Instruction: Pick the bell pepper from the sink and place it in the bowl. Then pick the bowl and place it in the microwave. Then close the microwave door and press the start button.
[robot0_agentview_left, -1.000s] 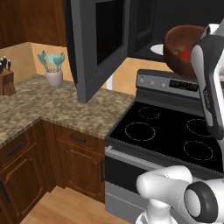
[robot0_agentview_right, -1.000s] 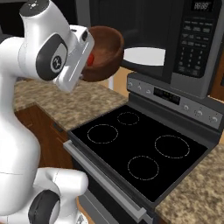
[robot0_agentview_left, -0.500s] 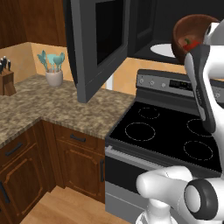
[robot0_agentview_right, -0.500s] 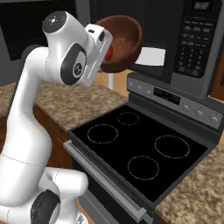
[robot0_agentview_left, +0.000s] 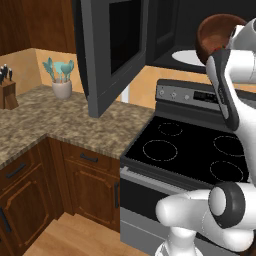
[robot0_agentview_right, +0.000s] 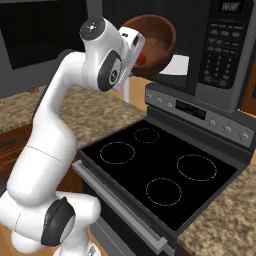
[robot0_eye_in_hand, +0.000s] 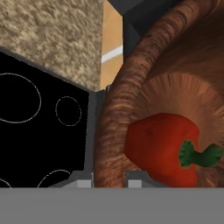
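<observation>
Right now the gripper (robot0_eye_in_hand: 109, 177) is clamped on the rim of the bowl (robot0_agentview_right: 154, 44), 1 finger inside the wall and 1 outside, as the hand cam shows. Bowl is held up high, tilted, at the mouth of the microwave (robot0_agentview_right: 220, 50), above the back edge of the stove (robot0_agentview_right: 160, 170). Red bell pepper (robot0_eye_in_hand: 164, 148) w/ green stem lies inside the bowl, near the gripped side. In the left base cam the bowl (robot0_agentview_left: 217, 35) sits in front of the white turntable plate (robot0_agentview_left: 187, 57), just above it. Microwave door (robot0_agentview_left: 110, 50) hangs wide open, swung out to the left over the speckled counter (robot0_agentview_left: 60, 120). Keypad is on the microwave's right side in the right base cam. Stove top has 4 burner rings, nothing on them. On the counter's far left: knife block (robot0_agentview_left: 6, 90) & a white jar of teal utensils (robot0_agentview_left: 61, 80) against the wall.
</observation>
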